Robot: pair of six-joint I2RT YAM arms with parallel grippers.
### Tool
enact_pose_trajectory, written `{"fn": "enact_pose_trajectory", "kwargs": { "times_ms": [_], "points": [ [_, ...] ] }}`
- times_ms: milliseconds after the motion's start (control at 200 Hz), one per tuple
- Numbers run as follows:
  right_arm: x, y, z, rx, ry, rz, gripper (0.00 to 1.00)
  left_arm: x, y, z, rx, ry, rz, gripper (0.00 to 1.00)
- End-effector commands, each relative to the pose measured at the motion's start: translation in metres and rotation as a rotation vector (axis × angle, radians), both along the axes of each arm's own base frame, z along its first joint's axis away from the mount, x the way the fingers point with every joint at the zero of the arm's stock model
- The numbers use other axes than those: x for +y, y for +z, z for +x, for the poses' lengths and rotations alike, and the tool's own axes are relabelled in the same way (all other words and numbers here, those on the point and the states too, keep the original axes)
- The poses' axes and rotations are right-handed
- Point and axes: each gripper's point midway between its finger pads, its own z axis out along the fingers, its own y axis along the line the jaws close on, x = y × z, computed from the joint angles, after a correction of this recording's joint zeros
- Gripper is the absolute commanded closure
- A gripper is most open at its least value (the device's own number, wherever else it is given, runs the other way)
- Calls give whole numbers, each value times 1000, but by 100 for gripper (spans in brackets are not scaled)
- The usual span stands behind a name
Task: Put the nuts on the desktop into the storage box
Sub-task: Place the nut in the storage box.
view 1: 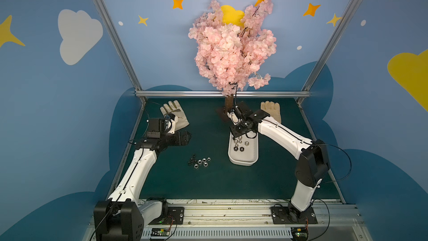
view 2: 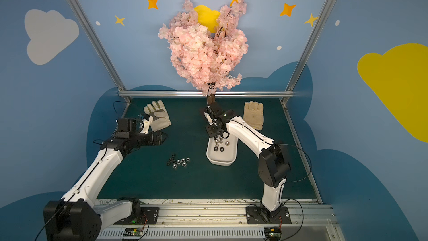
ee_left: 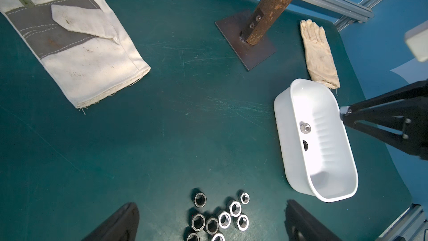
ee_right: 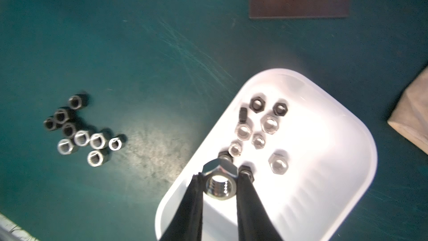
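Now the right gripper point(ee_right: 220, 177) is pinched narrow on a silver nut point(ee_right: 220, 185) and holds it over the storage box point(ee_right: 324, 205). More nuts point(ee_right: 261, 124), some shiny and some black, lie inside the white box. In both top views the right arm's wrist covers the far end of the box point(view 1: 243, 161), so that part is hidden.

A little heap of nuts point(view 1: 199, 161) sits on the green desktop point(view 1: 208, 181), well apart from the box, on the left arm's side. The left gripper point(ee_left: 212, 204) is spread wide and holds nothing. It hangs above the desktop near the heap.

A pink flower tree point(view 1: 231, 49) stands at the back. Its brown trunk is fixed to a dark flat plate point(ee_left: 245, 42) just behind the box. A white and grey glove point(view 1: 174, 117) lies flat at the back near the left arm. A pale glove point(view 1: 271, 110) lies at the back near the right arm, partly under it. Silver rails point(view 1: 222, 93) run along the table's edges.
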Motion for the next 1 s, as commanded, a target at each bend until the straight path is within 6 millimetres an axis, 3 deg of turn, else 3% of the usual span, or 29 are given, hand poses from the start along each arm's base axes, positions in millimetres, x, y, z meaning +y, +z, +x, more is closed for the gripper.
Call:
{"fn": "enact_pose_trajectory", "kwargs": {
  "times_ms": [0,165,376,997],
  "points": [
    [-23,-35,-8,106,-56,-78,80,-1,1,-1,-1,-5,-3,0],
    [-42,-59,-4,166,-111,-122,80,-2,-1,-1,6,-8,-3,0],
    [-49,-81,-5,213,-128,-158,79,-2,-2,-1,9,-8,-1,0],
    [-39,-92,-16,242,-101,-173,67,-2,-2,-1,10,-8,0,0]
  ]
}}
